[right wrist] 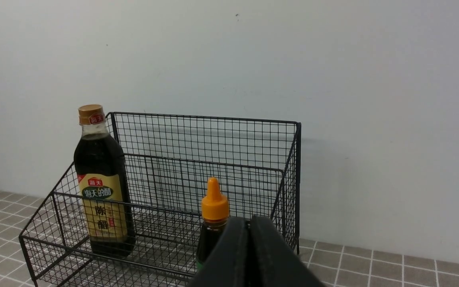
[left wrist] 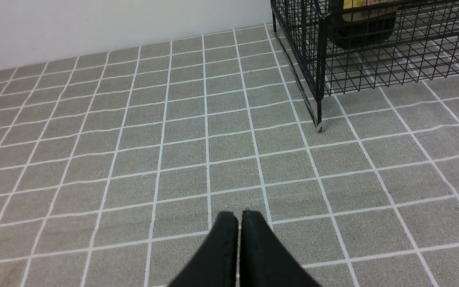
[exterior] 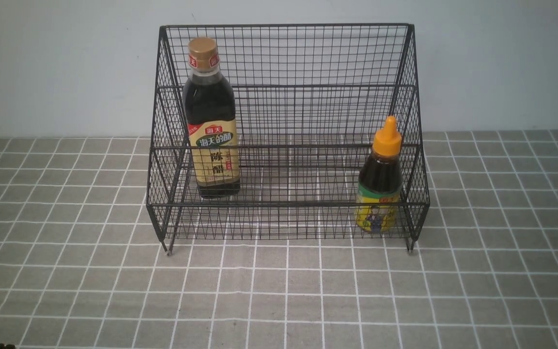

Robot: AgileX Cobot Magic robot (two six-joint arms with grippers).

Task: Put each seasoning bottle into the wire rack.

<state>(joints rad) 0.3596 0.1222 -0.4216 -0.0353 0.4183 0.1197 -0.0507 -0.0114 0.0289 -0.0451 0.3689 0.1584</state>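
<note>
Rack: the wire rack is seen standing on the table, back against the wall, open top and stepped front turned toward the robot.
Tall bottle: the gold-capped bottle is found upright on the tier behind the lower one, near the rack's left side; its neck rises well above the front rail.
Short bottle: the orange-capped bottle is found upright on the lower tier, in the front right corner, just beside the side mesh.
Placement rationale: each bottle is judged to have been set on the side nearest one arm, so that neither reach crosses the other; the front rail is judged to guard against tipping forward.
Left hand: the left hand is seen with fingers pressed together, nothing held, low over bare table, apart from the rack's left foot.
Right hand: the right hand is likewise closed and empty, raised, facing the rack.
Task status: judged complete; both bottles are in the rack.
</note>
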